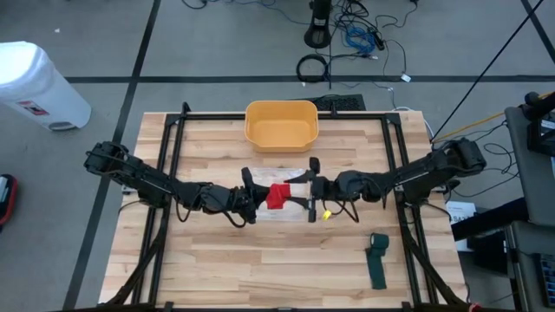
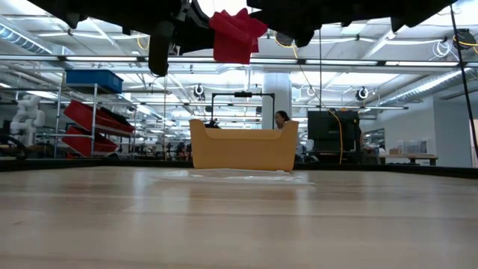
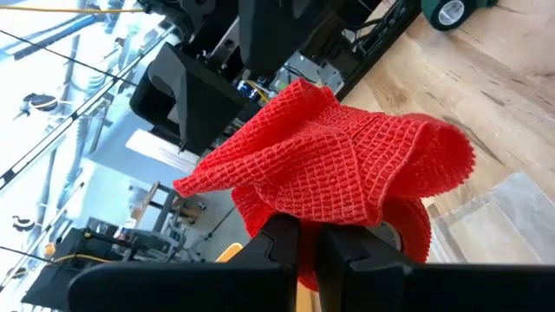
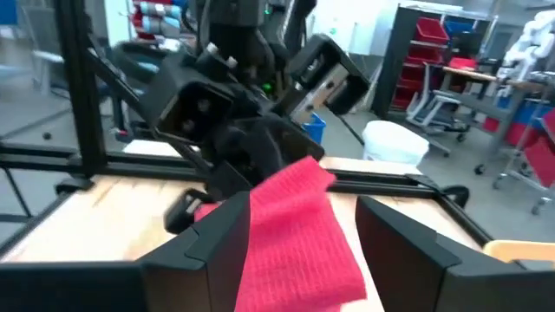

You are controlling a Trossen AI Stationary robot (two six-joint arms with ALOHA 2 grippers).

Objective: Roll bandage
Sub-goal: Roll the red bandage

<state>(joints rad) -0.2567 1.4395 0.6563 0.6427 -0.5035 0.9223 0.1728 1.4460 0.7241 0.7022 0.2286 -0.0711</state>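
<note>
Both arms are meeting over the middle of the desk [image 1: 217, 269], and the red bandage [image 1: 278, 196] is hanging between them, clear of the surface; the low view is showing it [image 2: 236, 33] well above the wood.

Step in hand, as judged: the rolling itself is under way but is at an early stage. The left wrist view is showing a partly wound red core under a loose, crumpled flap of waffle-textured fabric [image 3: 338, 165], so the cloth is not lying tight or even.

The left pincer [image 1: 257, 201] is pinching the bandage, its two fingers [image 3: 279, 232] standing close together on the lower edge of the fabric. The right pincer [image 1: 314, 189] is standing wide apart, its fingers [image 4: 227, 227] either side of the flat red strip [image 4: 299, 234]; the strip is running between them, and they are not appearing to clamp it.

A second bandage, dark green [image 1: 377, 259], is lying flat on the desk near the right front corner, well apart from both pincers. A yellow bin [image 1: 281, 124] is sitting at the far edge of the desk, and a clear plastic sheet [image 1: 286, 213] is lying under the work area.

Next move, as judged: the loose flap is needing to be drawn taut and turned onto the core, with the right pincer closing on the free end to keep tension. Risk noted: the crumpled fold may wind in crooked.
</note>
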